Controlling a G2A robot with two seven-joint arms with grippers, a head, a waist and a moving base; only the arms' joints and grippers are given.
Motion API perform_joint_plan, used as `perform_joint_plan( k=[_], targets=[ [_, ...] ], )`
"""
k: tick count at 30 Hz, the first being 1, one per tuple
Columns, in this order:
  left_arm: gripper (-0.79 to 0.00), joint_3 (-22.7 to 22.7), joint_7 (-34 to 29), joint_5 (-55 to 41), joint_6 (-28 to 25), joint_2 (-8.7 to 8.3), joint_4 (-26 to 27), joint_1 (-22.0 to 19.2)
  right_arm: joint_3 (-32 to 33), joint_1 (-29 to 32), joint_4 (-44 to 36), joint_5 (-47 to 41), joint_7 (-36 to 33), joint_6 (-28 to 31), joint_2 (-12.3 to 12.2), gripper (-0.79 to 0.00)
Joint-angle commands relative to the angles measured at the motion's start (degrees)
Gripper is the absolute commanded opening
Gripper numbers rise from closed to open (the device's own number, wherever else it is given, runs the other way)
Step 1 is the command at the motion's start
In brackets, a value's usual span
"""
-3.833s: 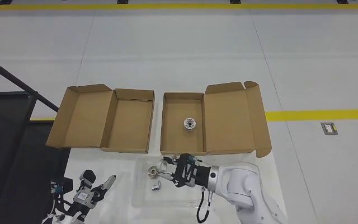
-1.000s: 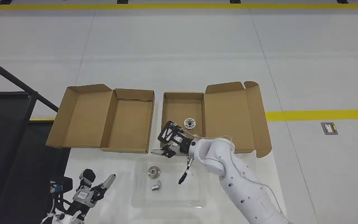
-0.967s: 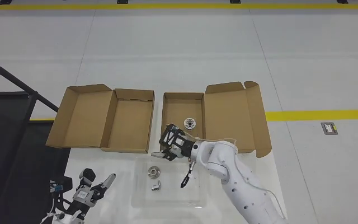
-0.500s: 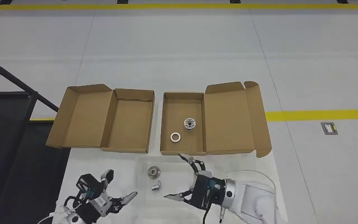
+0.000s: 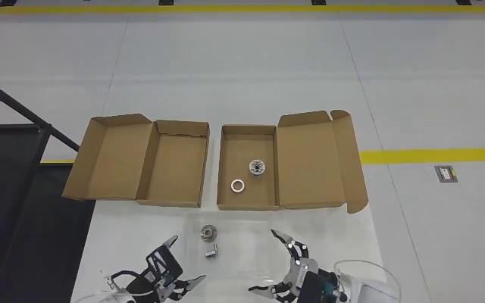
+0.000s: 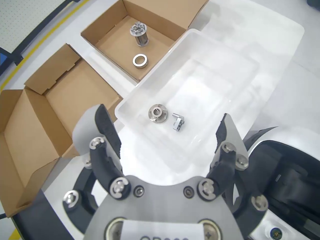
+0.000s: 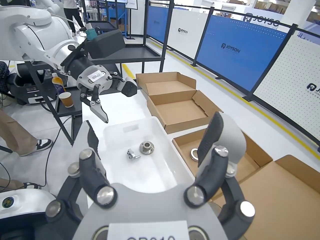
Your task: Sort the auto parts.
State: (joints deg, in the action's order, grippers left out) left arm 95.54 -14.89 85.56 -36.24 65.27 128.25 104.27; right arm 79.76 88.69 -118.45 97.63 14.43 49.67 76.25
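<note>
- Left box: far-left edge of the tabletop, flaps open.
- Left gripper: above the near edge, jaws released, spread wide.
- White tray: middle of the near edge, holding a flanged hub and a small bracket, just apart.
- Right box: far edge, holding a ring and a splined part.
- Right gripper: near edge, jaws released.

Ring, gear in right box; flange, bracket in tray
</note>
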Motion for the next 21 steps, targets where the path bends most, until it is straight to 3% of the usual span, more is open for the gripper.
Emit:
perform_joint_plan(
  k=[1,6,11,15,18,21],
  targets=[
    [0.000,0.00,0.00,0.03,0.00,0.00,0.00,0.00,0.00,0.00,0.00,0.00,0.01,0.00,0.00,0.000],
    [0.000,-2.13,-2.83,5.25,-1.13,-0.30,-1.27,-3.34,0.21,0.05,0.33,-1.89,0.10,-2.04,-0.17,0.000],
    [0.000,-6.06,-6.52,7.45,-7.04,-0.73,-6.69,-12.88,3.75,2.88,-0.14,-2.34,4.41,-3.70,-0.91,0.000],
    [0.000,-12.69,-12.47,8.84,-12.20,-0.67,-11.59,-20.62,7.30,5.72,-0.24,-2.89,9.11,-4.39,-1.56,0.000],
    [0.000,-17.15,-16.36,7.21,-10.86,-0.12,-15.41,-25.55,9.57,7.47,-0.21,-2.99,11.67,-4.34,-2.03,0.000],
    [0.000,-21.02,-24.22,3.56,-11.55,0.44,-19.27,-29.74,11.12,8.49,0.34,-3.34,13.47,-3.99,-2.44,0.000]
  ],
)
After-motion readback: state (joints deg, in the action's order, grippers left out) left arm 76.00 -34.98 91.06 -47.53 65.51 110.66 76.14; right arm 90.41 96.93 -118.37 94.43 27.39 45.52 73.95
